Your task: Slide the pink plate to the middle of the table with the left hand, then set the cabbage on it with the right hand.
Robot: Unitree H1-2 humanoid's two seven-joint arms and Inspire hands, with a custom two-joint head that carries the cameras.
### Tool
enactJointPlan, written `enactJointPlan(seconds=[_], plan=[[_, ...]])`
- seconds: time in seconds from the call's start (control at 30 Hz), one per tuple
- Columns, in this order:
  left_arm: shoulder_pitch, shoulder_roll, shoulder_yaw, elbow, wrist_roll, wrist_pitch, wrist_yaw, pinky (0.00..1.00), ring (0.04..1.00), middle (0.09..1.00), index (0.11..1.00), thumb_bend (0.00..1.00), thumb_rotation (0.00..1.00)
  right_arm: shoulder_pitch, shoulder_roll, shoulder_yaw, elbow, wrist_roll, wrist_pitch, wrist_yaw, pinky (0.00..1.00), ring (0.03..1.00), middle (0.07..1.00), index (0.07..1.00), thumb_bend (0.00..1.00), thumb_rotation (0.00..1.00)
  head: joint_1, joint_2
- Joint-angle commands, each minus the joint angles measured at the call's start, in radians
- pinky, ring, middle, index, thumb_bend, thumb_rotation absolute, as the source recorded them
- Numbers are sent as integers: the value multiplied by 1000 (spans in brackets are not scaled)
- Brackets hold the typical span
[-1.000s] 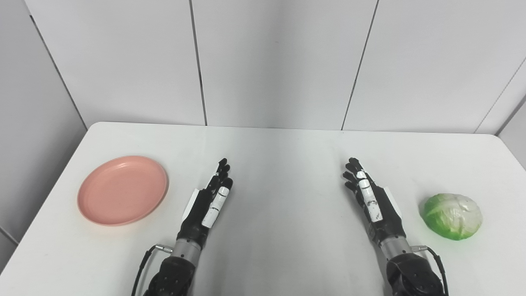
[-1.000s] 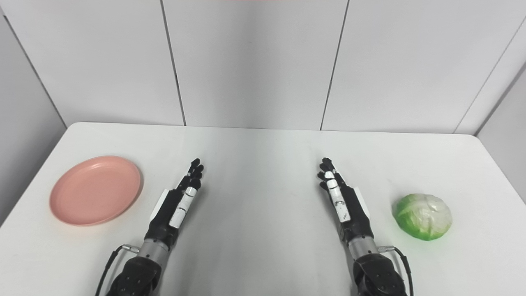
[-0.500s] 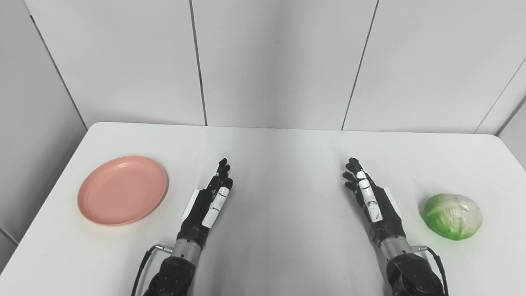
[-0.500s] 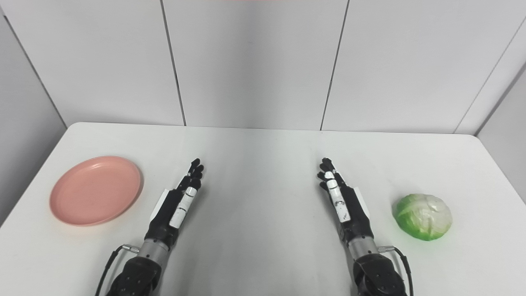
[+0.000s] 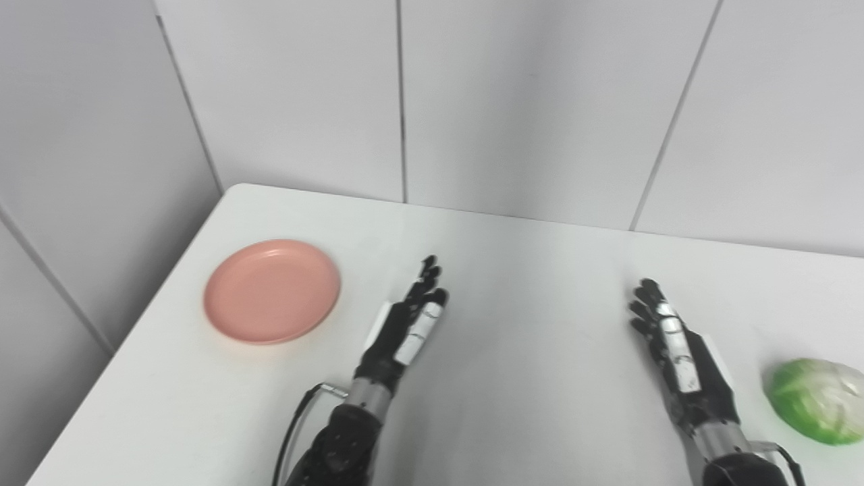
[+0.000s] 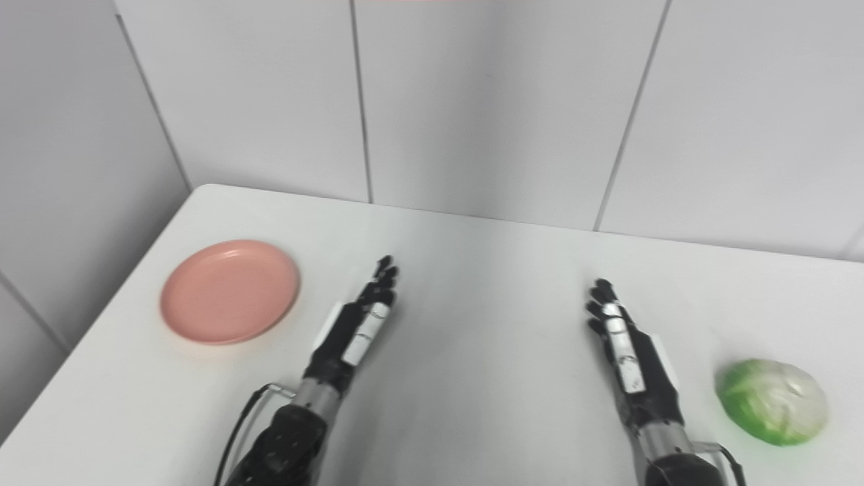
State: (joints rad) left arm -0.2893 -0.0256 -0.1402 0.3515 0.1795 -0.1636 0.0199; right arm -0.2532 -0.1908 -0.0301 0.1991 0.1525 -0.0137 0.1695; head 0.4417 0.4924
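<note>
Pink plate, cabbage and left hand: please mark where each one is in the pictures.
pink plate (image 6: 229,291), right eye view, on its flat inner bottom.
cabbage (image 6: 772,410), right eye view, on the middle of its leafy top.
left hand (image 5: 403,327), left eye view, on the back of the hand.

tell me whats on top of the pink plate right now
Nothing: the pink plate shows only its bare inside. The cabbage sits on the table at the far right. What lies under the plate is covered.
</note>
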Motion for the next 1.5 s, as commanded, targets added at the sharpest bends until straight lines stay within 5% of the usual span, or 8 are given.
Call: enactJointPlan(seconds=[0.0,0.8,1.27,1.47], plan=[[0,-24,-22,55,22,-8,7,955,974,980,981,705,1000,-10,-11,-7,5,2,-7,13,980,947,961,956,287,1000,10,0],[-4,-47,-18,7,-9,7,2,964,964,968,973,716,1000,-4,-11,-2,-27,13,-3,29,1000,967,976,972,259,1000,-30,24],[-66,-67,19,-436,-80,318,-50,913,931,939,945,781,1000,-20,-18,-4,1,14,-4,26,996,955,970,962,271,1000,-26,23],[-116,-56,48,-554,-124,371,-59,902,933,947,954,800,993,-24,-23,-9,11,24,-10,34,999,953,965,960,272,1000,-20,21]])
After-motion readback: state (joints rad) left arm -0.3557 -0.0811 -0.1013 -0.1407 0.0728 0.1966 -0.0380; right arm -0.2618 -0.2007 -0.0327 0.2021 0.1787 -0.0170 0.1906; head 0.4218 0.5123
